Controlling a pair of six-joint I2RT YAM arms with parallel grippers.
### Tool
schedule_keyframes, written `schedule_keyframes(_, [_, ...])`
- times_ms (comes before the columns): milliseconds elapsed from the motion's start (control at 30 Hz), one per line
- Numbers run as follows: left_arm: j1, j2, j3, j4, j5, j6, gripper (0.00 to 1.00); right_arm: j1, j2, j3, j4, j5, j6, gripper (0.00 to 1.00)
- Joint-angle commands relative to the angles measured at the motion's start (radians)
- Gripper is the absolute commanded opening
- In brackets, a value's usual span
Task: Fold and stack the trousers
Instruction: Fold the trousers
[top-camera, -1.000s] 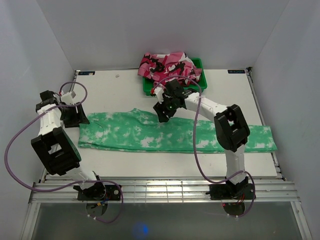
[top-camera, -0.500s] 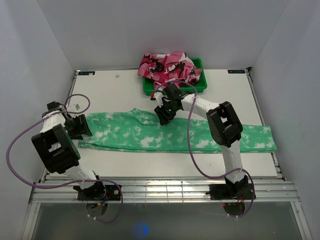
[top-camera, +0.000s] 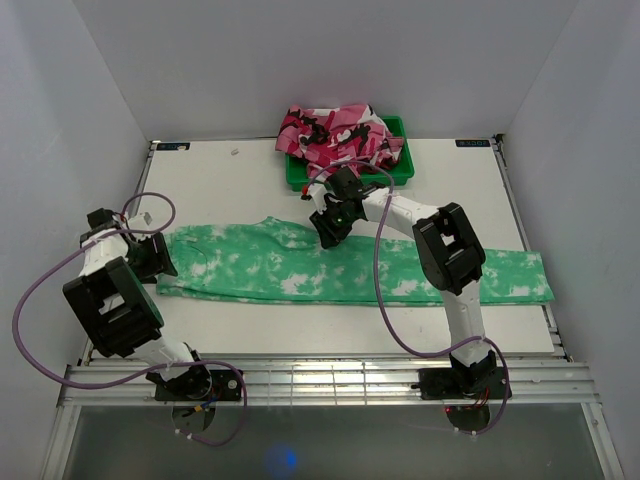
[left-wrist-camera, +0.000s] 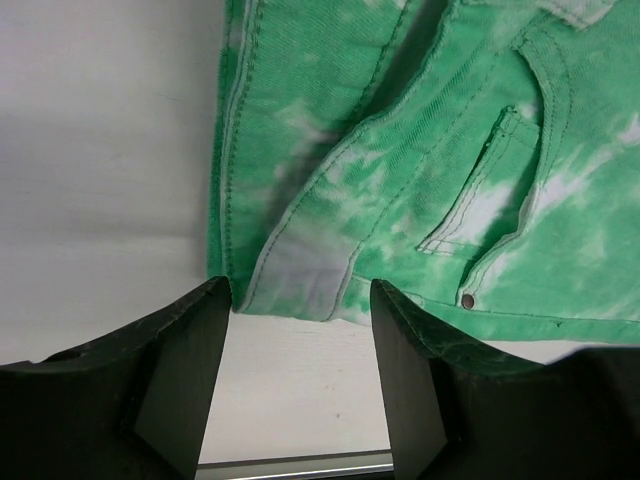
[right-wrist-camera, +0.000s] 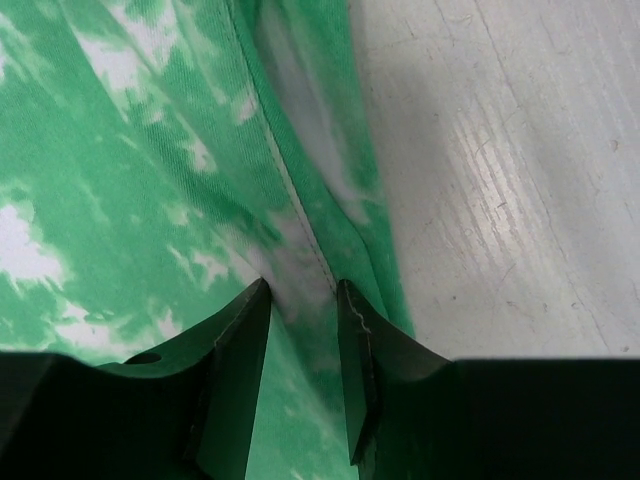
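Left jaws: You have them spread wide and low over the worktop (left-wrist-camera: 100, 150), one tip on each side of the near corner of the trousers (left-wrist-camera: 450, 150) at the waist end. Nothing is pinched.
Right jaws: You have them standing close together with a narrow gap. A raised seam of the green cloth runs straight into that gap. From the wrist view you cannot tell whether they grip it.
Left arm (top-camera: 110, 290): It bends in over the left side of the worktop, its wrist at the left end of the trousers.
Right arm (top-camera: 450, 250): It reaches forward and to the left across the cloth. Its wrist is on the far edge of the trousers, just in front of the tray (top-camera: 405, 152).
Trousers: They lie flat and stretched out from left to right across the middle of the worktop. The waist is at the left and the leg ends are near the right edge. The cloth is bright green with cloudy white blotches.
Waist detail: Your left wrist view shows a stitched pocket (left-wrist-camera: 480, 190) and a small rivet (left-wrist-camera: 467, 299) near the lower edge.
Tray: It is green and sits at the far middle of the worktop, apart from the trousers.
Pink cloth (top-camera: 335, 132): It is a pink, white and black patterned heap filling the tray and spilling over its left rim.
Cables (top-camera: 390, 300): You have a purple one looping along each arm.
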Motion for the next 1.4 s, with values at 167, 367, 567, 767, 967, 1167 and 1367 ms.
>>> schedule_keyframes(167, [0.009,0.025,-0.017,0.014,0.02,0.008,0.59,0.008,0.093,-0.027,-0.039,0.039,0.023,0.34])
schedule_keyframes(367, [0.009,0.044,-0.004,0.01,0.023,-0.001,0.45,0.008,0.105,-0.022,-0.039,0.048,0.032,0.3])
schedule_keyframes(567, [0.026,0.035,-0.003,-0.012,-0.001,0.017,0.59,0.008,0.099,-0.024,-0.039,0.053,0.037,0.29])
schedule_keyframes(767, [0.046,-0.004,-0.037,0.022,-0.047,0.06,0.58,0.007,0.102,-0.024,-0.04,0.053,0.038,0.29])
schedule_keyframes(967, [0.049,0.036,-0.014,0.013,0.016,0.057,0.26,0.007,0.102,-0.022,-0.039,0.066,0.04,0.26])
schedule_keyframes(1167, [0.051,-0.013,0.052,-0.062,0.045,0.072,0.0,0.007,0.102,-0.025,-0.039,0.097,0.046,0.23])
schedule_keyframes(1367, [0.094,-0.1,0.054,-0.139,0.028,0.141,0.0,0.005,0.105,-0.027,-0.039,0.125,0.052,0.22])
